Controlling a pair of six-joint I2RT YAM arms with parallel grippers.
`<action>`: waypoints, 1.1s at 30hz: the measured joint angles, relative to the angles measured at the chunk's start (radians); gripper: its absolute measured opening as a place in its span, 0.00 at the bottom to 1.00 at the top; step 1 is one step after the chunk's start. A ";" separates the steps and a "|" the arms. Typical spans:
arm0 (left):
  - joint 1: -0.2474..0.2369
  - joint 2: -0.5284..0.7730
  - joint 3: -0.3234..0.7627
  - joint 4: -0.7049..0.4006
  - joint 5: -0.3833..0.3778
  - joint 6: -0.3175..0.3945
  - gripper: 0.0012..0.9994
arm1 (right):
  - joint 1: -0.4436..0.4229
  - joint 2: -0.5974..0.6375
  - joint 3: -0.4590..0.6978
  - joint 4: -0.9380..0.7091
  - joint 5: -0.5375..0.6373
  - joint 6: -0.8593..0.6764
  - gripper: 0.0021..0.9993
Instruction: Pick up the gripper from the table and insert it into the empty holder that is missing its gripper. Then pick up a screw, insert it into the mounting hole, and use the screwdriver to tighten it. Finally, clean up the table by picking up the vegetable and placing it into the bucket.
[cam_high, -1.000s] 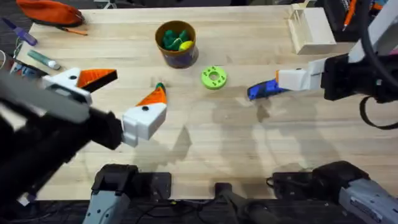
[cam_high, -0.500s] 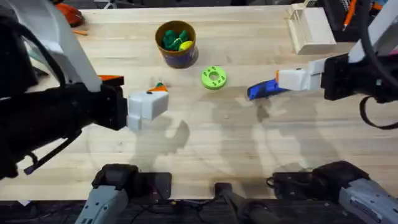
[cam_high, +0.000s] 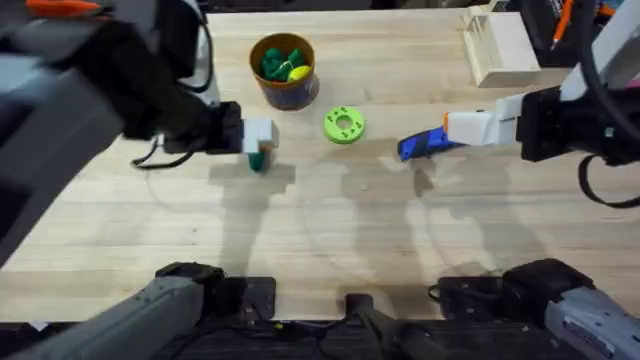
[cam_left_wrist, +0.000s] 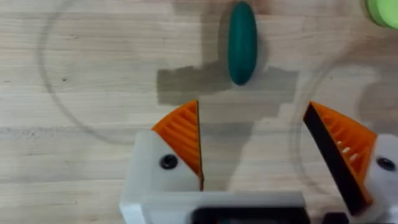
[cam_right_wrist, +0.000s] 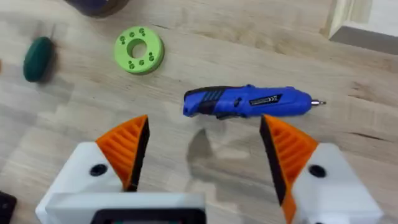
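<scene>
While our left claw (cam_left_wrist: 255, 155) is hanging wide open, we are judging the smooth, dark green toy cucumber (cam_left_wrist: 241, 42) just ahead light but slippery, best pinched across its middle.

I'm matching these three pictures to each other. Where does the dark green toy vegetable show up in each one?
Overhead: the vegetable lies just below the left gripper.
Left wrist: on bare wood ahead of the open fingers.
Right wrist: at the left edge.
Shared landmark: the green disc beside it.
</scene>
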 joint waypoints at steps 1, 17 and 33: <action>0.000 0.035 0.000 0.022 -0.004 -0.003 0.99 | 0.000 0.000 0.000 0.000 0.000 0.000 1.00; -0.003 0.426 0.000 0.189 0.012 0.017 0.99 | 0.000 0.000 0.000 0.000 0.000 0.004 0.99; -0.003 0.432 0.005 0.201 0.028 0.008 0.02 | 0.000 0.000 0.000 0.000 0.000 0.007 0.99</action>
